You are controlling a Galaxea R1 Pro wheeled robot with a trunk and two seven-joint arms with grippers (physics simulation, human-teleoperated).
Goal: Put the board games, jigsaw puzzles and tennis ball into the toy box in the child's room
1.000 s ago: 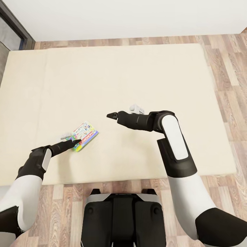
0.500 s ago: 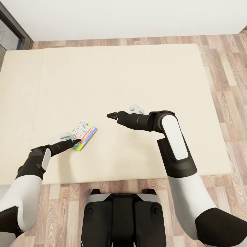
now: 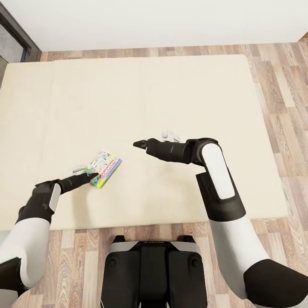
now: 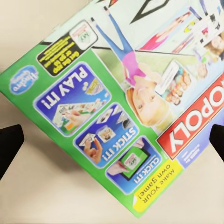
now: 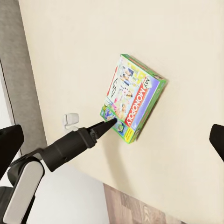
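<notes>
looking down from the head: left gripper (image 3: 89,173) reaching low over the bed (image 3: 179,85), fingertips at the near corner of the board game (image 3: 104,163), which lies flat and skewed on the beige mattress toward the left side; both fingers dark and clear of the box, so jaws apparently spread to straddle the corner, nothing lifted yet. right gripper (image 3: 147,143) held raised over the mattress middle, well apart from the box, carrying nothing; jaw width cannot tell from this angle. wooden floor (image 3: 282,85) around the bed.

looking along the left wrist: printed lid of the board game (image 4: 126,107) close under the camera, green border and red title band legible, mattress beneath; two dark fingertips (image 4: 9,144) at opposite margins, wide apart and clear of the box. likely a pre-grasp stance: jaws wide to take the thin box by its edge.

looking along the right wrist: board game (image 5: 133,100) seen flat on the mattress, left gripper (image 5: 106,125) hovering over its corner; right fingertips (image 5: 10,140) at the frame margins, wide open and empty, probably parked clear to leave room for the left arm.
</notes>
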